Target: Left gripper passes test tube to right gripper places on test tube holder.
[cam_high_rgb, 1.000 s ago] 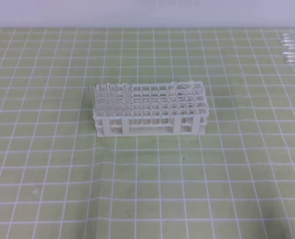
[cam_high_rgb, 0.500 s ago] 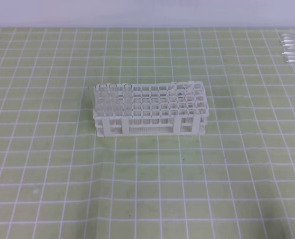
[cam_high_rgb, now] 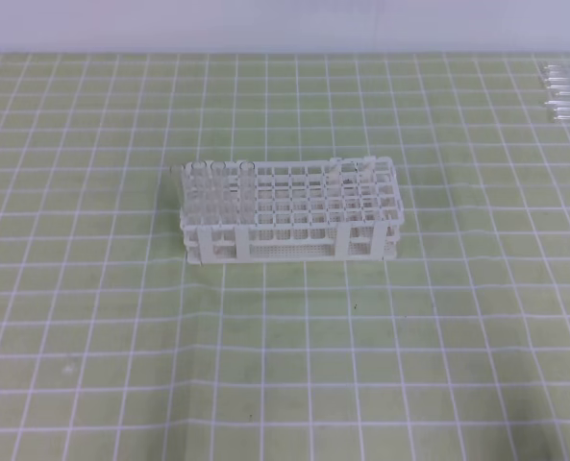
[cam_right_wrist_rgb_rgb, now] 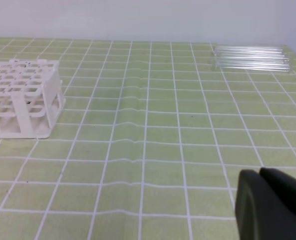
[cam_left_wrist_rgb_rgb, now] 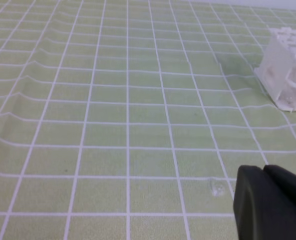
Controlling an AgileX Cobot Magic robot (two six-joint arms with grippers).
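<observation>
nothing moved | test tubes (cam_right_wrist_rgb_rgb: 250, 57) far from both fingers | both clenched, empty

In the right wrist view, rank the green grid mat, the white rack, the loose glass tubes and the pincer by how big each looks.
1. Green grid mat, filling most of the frame.
2. Test tube holder and right pincer: too close to rank. The pincer is nearest the camera and cut off by the frame edge.
3. Loose test tubes, a thin bundle at the far side.
</observation>
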